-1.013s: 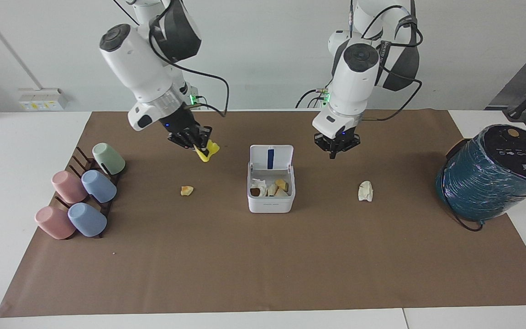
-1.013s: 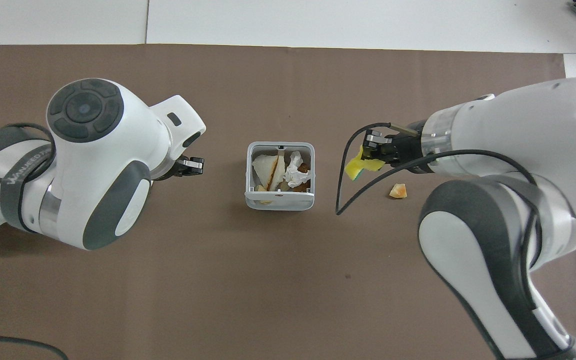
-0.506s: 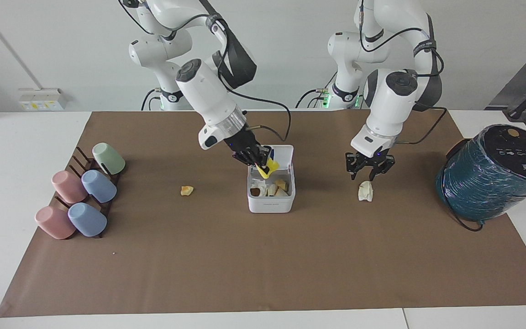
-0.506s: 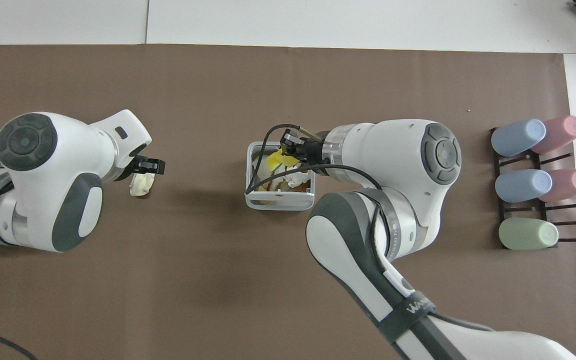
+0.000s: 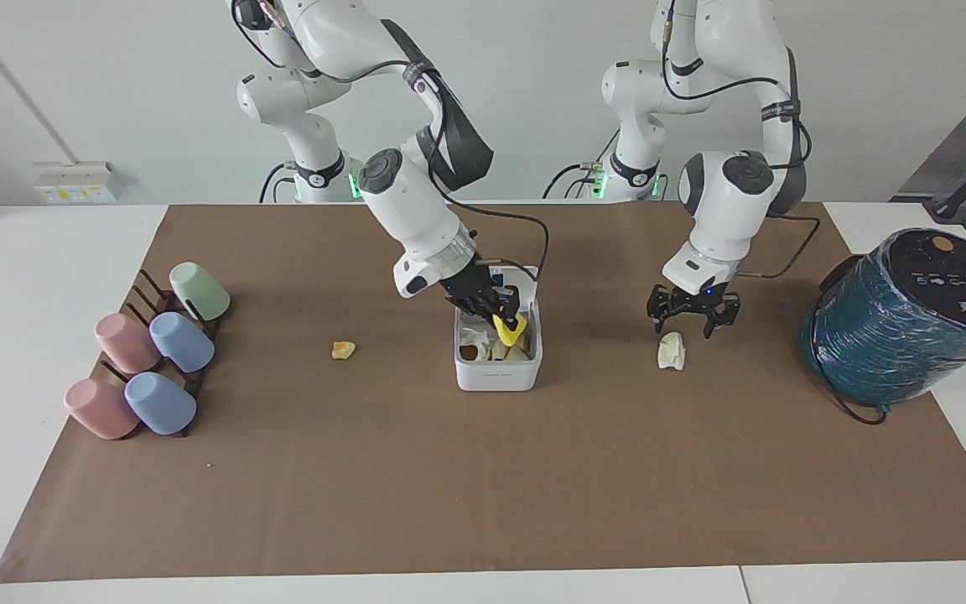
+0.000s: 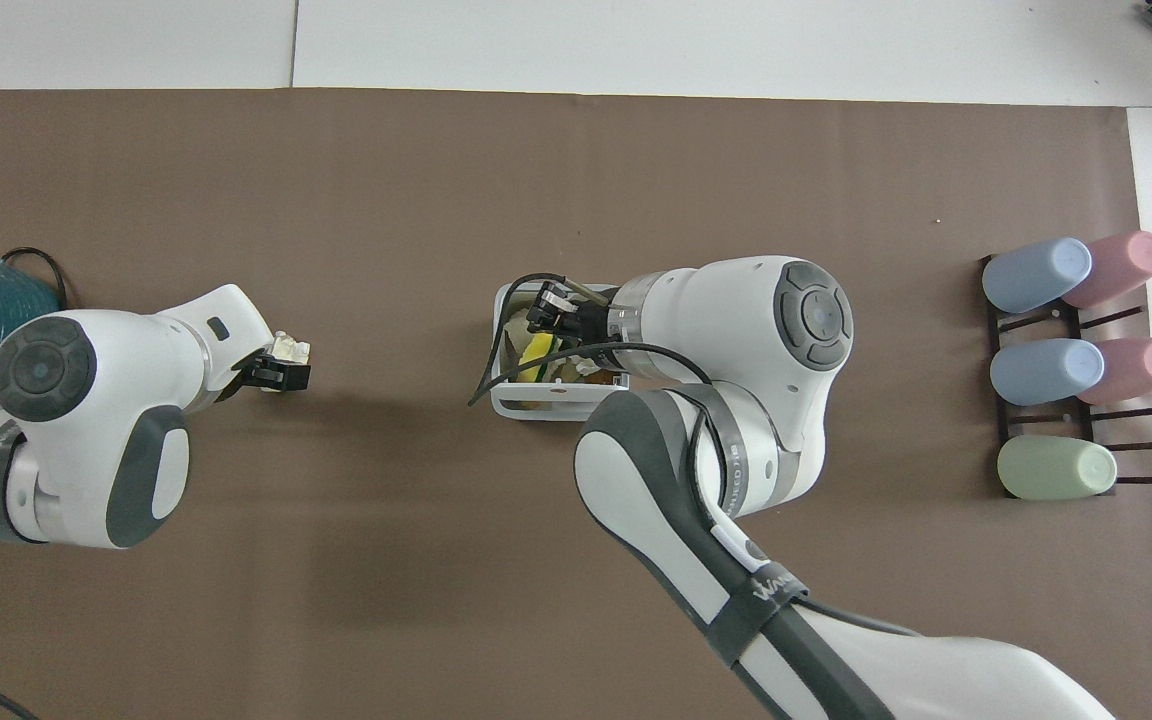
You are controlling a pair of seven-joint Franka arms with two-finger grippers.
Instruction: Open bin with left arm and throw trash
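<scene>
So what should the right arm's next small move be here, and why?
Probably open the right gripper and let go. It holds the yellow scrap at the mouth of the open white bin, over the trash already inside, so releasing should drop it in. The left gripper hangs open just above the paper wad.

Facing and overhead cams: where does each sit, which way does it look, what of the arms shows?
Facing view: high across the table, looking at the robots; both arms are cut off at the top, right claw in the bin, left claw over the paper wad.
Overhead view: above the robots' end, looking steeply down; left arm enters from the left, right arm from the bottom.
Shared: bin, wad, cups, half a turn apart.
</scene>
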